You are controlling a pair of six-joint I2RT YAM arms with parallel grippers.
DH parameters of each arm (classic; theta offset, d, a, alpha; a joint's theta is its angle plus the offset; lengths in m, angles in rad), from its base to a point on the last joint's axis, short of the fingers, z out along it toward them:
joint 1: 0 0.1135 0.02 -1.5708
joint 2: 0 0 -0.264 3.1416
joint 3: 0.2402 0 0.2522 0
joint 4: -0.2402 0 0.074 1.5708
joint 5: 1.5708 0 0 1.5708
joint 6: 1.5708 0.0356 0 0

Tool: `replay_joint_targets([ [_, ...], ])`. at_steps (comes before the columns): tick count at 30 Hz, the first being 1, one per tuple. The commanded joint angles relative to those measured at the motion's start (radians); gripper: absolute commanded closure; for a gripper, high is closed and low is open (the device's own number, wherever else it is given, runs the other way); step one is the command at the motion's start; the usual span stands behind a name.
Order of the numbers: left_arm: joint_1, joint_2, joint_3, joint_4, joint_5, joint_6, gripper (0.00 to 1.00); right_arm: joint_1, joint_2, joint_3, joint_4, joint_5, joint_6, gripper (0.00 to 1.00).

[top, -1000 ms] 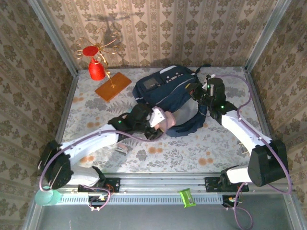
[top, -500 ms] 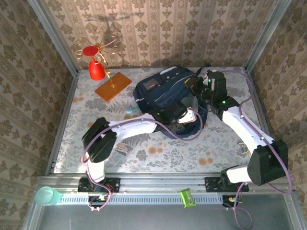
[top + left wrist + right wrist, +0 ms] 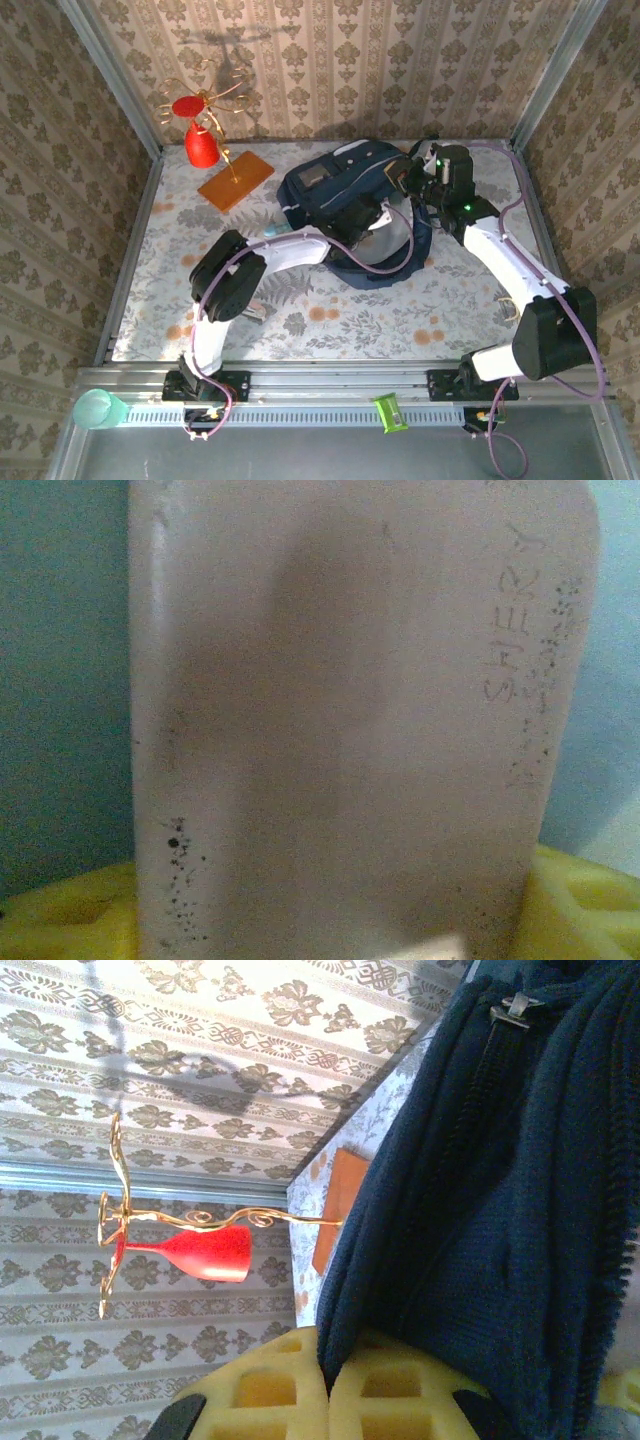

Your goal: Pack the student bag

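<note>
Lying far back on the floral tabletop (image 3: 190, 265), the large dark navy fabric backpack (image 3: 318, 196) is pinched by the right gripper (image 3: 328, 1375); a pale plastic container (image 3: 340, 730) is clasped by the left gripper (image 3: 374, 214).

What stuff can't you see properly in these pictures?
- Inside the student bag: top view, hidden by its fabric and the left arm.
- The pale thing in the left claw: left wrist view, too close, blurred, cut by the edges; I can't name it.
- Small object beside the left arm: top view, too small to tell.
</note>
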Motion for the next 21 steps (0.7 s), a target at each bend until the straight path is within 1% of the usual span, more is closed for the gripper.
replay_joint_targets([
  [1,0.029,0.024,0.081,0.078,-0.119,0.023,0.36,0.009,-0.020,0.045,0.119,-0.126,-0.013,1.00],
  [4,0.038,0.066,0.104,0.090,-0.178,0.019,0.27,0.008,-0.020,0.024,0.148,-0.127,0.008,1.00],
  [6,0.031,0.068,0.099,0.090,-0.195,0.015,0.21,0.009,-0.020,0.012,0.158,-0.120,0.014,1.00],
  [10,0.001,0.018,0.021,0.087,-0.091,-0.016,0.11,0.009,-0.020,-0.001,0.172,-0.103,0.019,1.00],
  [11,-0.005,0.009,0.009,0.074,-0.074,-0.030,0.09,0.009,0.006,-0.003,0.177,-0.105,0.021,1.00],
  [15,-0.028,-0.042,-0.051,0.040,0.018,-0.096,0.04,0.008,0.024,-0.003,0.190,-0.106,0.028,1.00],
  [21,-0.062,-0.125,-0.112,-0.012,0.044,-0.177,0.02,0.009,0.032,-0.008,0.185,-0.082,0.018,1.00],
])
